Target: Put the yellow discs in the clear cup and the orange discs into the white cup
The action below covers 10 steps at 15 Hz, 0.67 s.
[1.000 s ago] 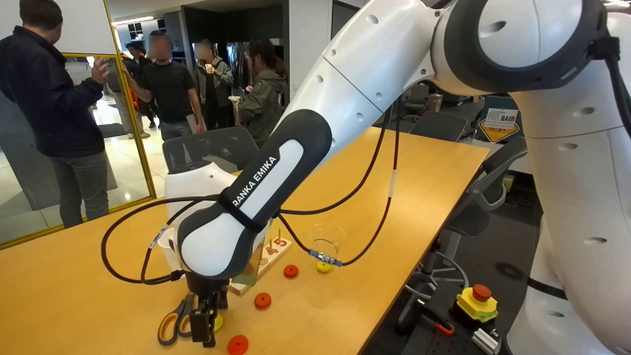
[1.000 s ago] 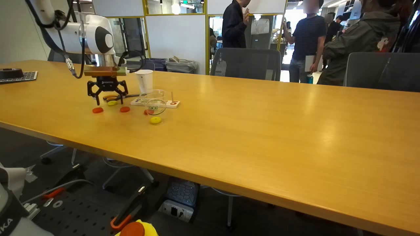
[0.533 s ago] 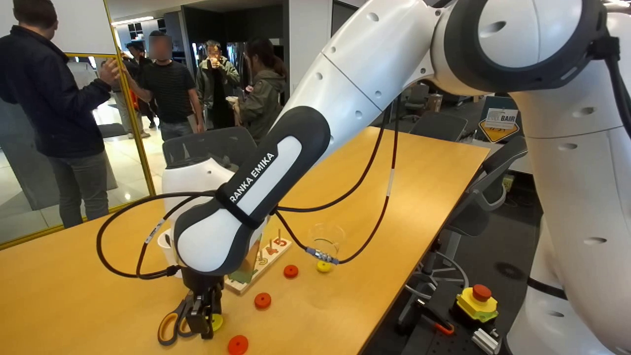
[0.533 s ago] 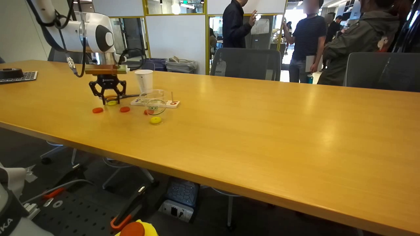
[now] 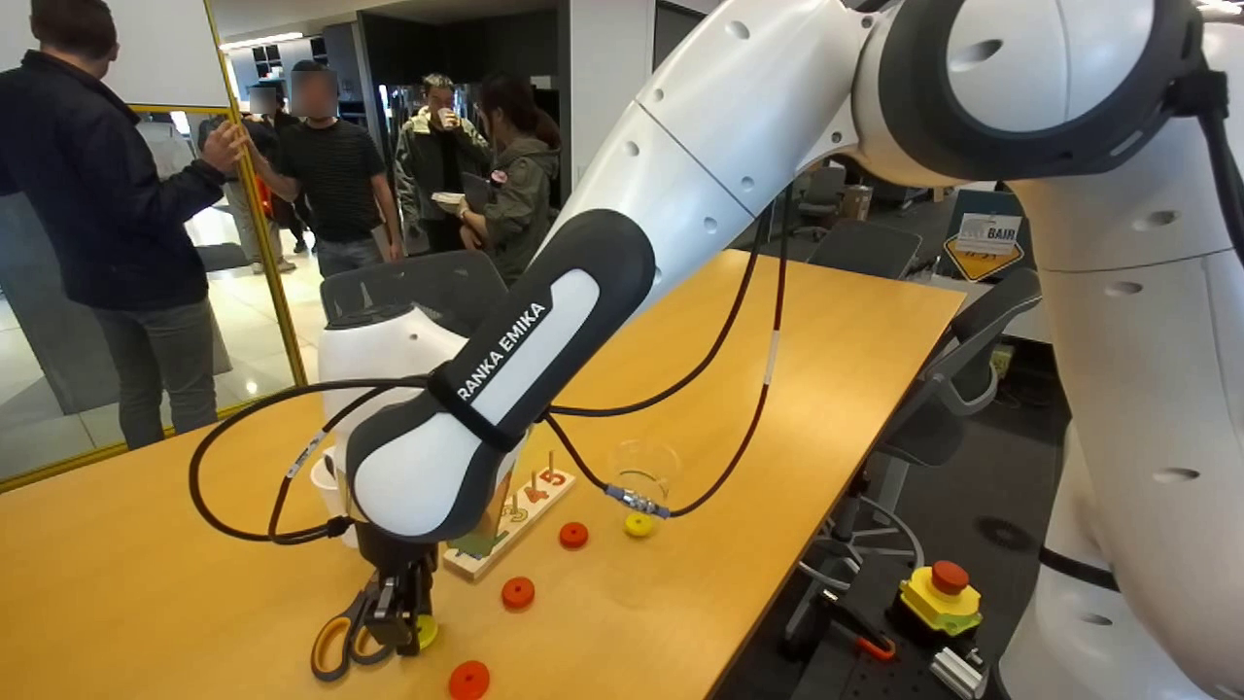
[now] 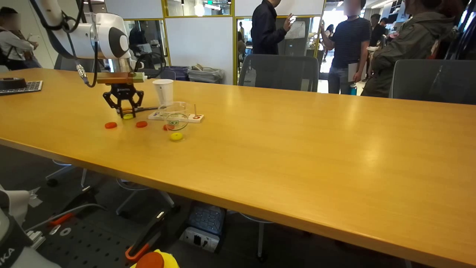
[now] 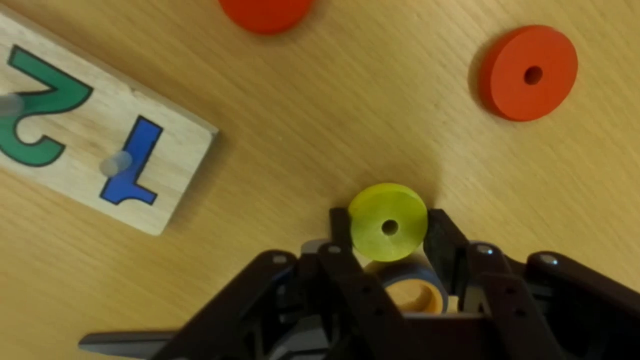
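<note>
Wrist vw: tool (image 7: 387, 222) pinching yellow disc (image 7: 382, 212); scissors (image 7: 406, 271) mostly hidden behind tool; 1 orange disc (image 7: 267, 12) cut off @ top.

Grey-and-orange-handled scissors (image 5: 358, 611) lie on the counter (image 6: 316, 160) near a wooden board (image 7: 97, 127) with pegs (image 7: 116, 164) and coloured numerals (image 7: 142, 145), while beyond the far edge, in an exterior view, stand dark mesh chairs (image 6: 279, 72), a plastic-lined bin (image 6: 206, 75), a person in a dark jacket (image 6: 264, 29) and a person in a striped shirt (image 6: 349, 48).
</note>
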{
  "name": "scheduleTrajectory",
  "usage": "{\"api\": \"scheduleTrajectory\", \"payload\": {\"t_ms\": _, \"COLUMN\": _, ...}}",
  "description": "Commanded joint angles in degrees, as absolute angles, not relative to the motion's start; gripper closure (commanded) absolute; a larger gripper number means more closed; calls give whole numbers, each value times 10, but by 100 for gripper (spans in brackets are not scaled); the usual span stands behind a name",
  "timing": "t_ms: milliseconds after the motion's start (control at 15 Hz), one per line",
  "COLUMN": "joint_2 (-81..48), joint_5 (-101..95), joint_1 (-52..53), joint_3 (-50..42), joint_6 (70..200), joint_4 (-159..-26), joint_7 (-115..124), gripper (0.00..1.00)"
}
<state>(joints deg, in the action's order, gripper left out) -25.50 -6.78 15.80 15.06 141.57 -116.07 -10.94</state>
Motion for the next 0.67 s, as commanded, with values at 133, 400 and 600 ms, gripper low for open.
{"api": "scheduleTrajectory", "payload": {"t_ms": 133, "joint_2": -186, "joint_5": -123, "joint_1": 172, "joint_3": 120, "joint_6": 1424, "joint_4": -1191, "joint_7": -54, "gripper": 78}}
{"api": "scheduleTrajectory", "payload": {"t_ms": 400, "joint_2": -90, "joint_5": -136, "joint_1": 149, "joint_3": 109, "joint_6": 1385, "joint_4": -1234, "joint_7": -56, "gripper": 78}}
{"api": "scheduleTrajectory", "payload": {"t_ms": 600, "joint_2": -6, "joint_5": -136, "joint_1": 121, "joint_3": 89, "joint_6": 1369, "joint_4": -1286, "joint_7": -56, "gripper": 78}}
